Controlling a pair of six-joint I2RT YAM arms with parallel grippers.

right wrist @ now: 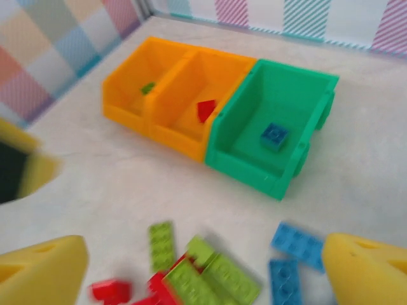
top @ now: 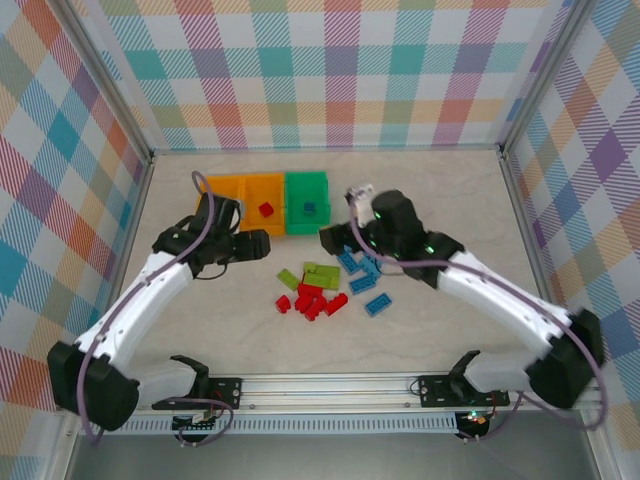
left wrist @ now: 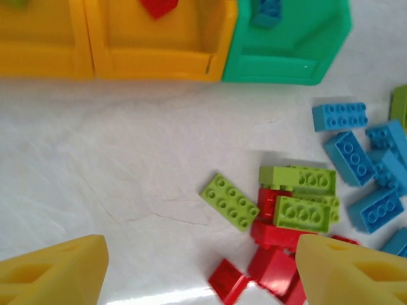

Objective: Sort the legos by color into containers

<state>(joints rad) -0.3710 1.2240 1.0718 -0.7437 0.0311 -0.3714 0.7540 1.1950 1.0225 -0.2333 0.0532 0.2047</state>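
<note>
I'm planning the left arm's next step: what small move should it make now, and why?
Probably lower the left gripper onto the loose lime green brick. Its jaws stand open near it, the brick lies flat at the edge of the pile, and the left orange bin already holds a green piece.

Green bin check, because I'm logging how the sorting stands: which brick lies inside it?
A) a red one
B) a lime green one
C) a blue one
C: the right wrist view shows a single blue brick on the floor of the green bin, while the red brick sits next door in the orange bin.
</note>
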